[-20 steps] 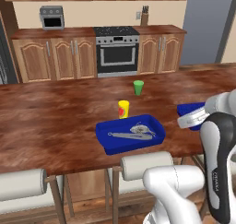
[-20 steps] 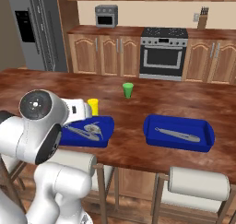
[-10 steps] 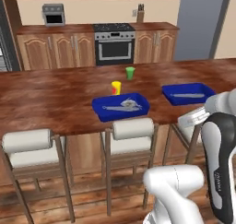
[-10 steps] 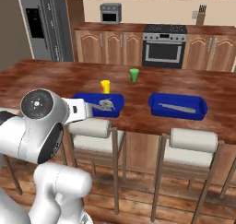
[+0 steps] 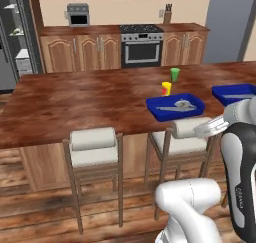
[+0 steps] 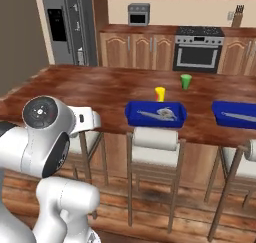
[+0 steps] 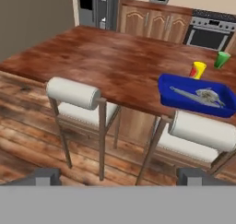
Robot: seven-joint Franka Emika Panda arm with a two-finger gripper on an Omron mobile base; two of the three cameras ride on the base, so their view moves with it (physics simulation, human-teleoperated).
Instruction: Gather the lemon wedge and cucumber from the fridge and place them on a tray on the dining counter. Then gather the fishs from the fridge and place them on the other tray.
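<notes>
Near end first: gripper (image 7: pixel 119 176) is carried low and level, jaws fully apart with nothing between them, looking out over the wood floor at the stools. The whole picture in both base views has shifted since a second ago. Then the counter's near side sat right under the cameras; now I see the full stool (image 7: pixel 73 93) legs and floorboards, so I log this as the base backing off and swinging left, not as anything on the counter moving. Past the stools, the dining counter (image 5: pixel 75 102) carries the near tray (image 5: pixel 167 115) with pale grey shapes lying in it, a yellow cup (image 5: pixel 166 88) and a green cup (image 5: pixel 174 74) just behind it, and the other tray (image 5: pixel 220 93) to the right with one long grey shape inside. They keep the same layout relative to each other as before. I cannot tell whether those grey shapes are the fish, and I can make out no lemon wedge or cucumber. Farthest back, the fridge (image 6: pixel 67 24) now stands at upper left. My reading: empty-handed transit towards the fridge for the next fetch.
</notes>
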